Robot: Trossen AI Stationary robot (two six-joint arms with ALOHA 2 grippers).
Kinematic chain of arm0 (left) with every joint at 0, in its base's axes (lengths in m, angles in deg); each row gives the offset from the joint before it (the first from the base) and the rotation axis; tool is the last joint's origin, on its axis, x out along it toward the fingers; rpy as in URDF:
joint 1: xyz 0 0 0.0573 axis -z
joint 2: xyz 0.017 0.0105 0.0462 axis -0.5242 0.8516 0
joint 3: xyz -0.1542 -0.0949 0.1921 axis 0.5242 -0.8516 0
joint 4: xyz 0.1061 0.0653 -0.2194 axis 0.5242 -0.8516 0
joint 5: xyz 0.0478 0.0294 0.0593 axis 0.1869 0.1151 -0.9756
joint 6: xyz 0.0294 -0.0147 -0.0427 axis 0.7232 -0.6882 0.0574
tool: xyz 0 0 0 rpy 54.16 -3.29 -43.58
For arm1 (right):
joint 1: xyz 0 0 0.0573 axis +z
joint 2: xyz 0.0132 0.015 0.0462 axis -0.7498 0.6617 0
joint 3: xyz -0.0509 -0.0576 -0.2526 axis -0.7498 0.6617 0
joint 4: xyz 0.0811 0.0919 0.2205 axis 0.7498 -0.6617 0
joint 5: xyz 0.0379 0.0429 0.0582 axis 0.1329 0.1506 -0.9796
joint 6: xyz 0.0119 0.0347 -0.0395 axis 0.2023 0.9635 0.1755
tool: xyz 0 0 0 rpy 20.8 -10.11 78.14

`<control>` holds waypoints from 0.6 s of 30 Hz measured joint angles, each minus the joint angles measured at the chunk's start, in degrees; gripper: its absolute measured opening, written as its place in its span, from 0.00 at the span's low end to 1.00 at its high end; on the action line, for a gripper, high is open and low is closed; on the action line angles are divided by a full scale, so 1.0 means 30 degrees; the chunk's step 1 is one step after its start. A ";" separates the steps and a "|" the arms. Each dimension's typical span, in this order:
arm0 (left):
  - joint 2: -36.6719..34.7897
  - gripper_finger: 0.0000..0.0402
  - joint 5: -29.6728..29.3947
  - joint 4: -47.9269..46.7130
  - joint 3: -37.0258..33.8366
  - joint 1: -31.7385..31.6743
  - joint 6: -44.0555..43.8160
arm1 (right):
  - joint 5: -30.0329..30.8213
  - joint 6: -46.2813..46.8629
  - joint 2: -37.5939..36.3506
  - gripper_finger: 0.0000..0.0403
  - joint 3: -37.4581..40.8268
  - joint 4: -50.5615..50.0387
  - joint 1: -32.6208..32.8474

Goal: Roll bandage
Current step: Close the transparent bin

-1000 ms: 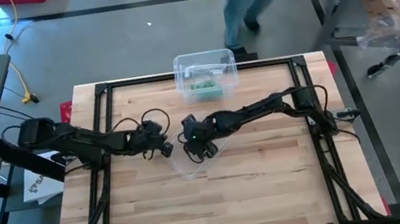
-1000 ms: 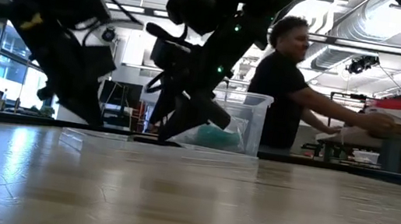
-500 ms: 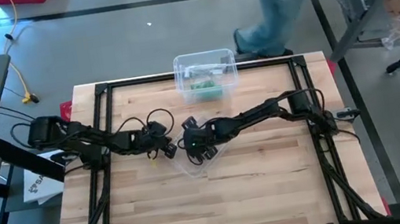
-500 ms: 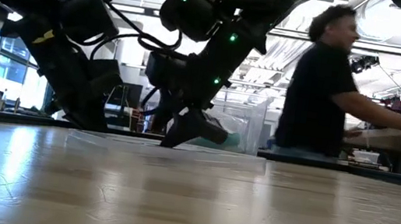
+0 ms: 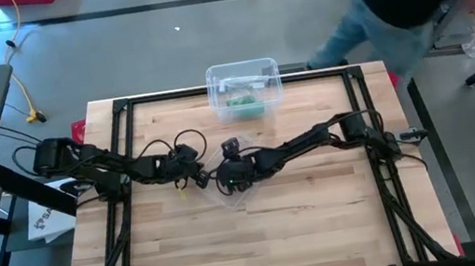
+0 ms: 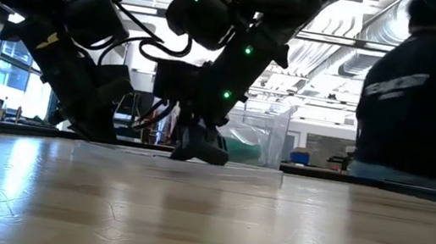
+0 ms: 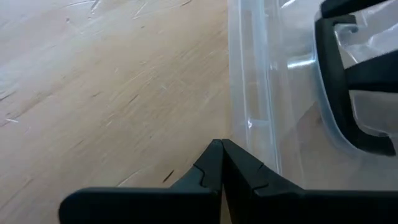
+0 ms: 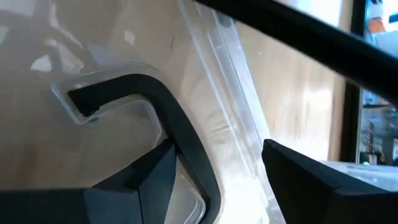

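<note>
**Both grippers at the clear lid, bandage not yet in reach**

The right gripper [image 5: 230, 179] is down on a flat, transparent plastic lid [image 5: 228, 194] lying on the wooden table [image 5: 308, 226], its fingers partly open. In the right wrist view one finger [image 8: 146, 177] sits over the lid's dark moulded handle [image 8: 149, 99] and the other finger is beyond the lid's raised rim, so the rim runs between them; nothing is clamped. The left gripper [image 5: 189, 176] is just beside it on the far side of that rim, fingers pressed together and empty, tips at the lid's edge [image 7: 252, 124].

The only bandage-like item visible is a green bundle [image 5: 244, 106] inside the clear bin [image 5: 242, 77], well beyond both grippers toward the table's far edge. Whether it is the bandage cannot be told for sure.

Judging by its look, it is soft, light and compressible: it should give under the pads and may unravel if pinched at a loose end. A hold across the bulk, or one pad pinning the free end while the other turns the roll, seems safest. The lid is thin, stiff and slick, likely to skate on the wood.
</note>
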 joint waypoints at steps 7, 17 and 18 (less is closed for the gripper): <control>0.0000 0.00 -0.0316 -0.0356 0.0022 -0.0029 0.0179 | 0.1795 0.2812 0.0038 0.53 0.0024 0.0396 0.1142; -0.0549 0.00 -0.0445 -0.1265 -0.0010 -0.0051 0.0683 | 0.4884 0.7038 0.0104 0.45 0.0068 0.0560 0.1236; -0.0729 0.00 -0.0509 -0.1505 -0.0022 -0.0051 0.0704 | 0.4985 0.7524 0.0104 0.45 0.0068 0.0727 0.1174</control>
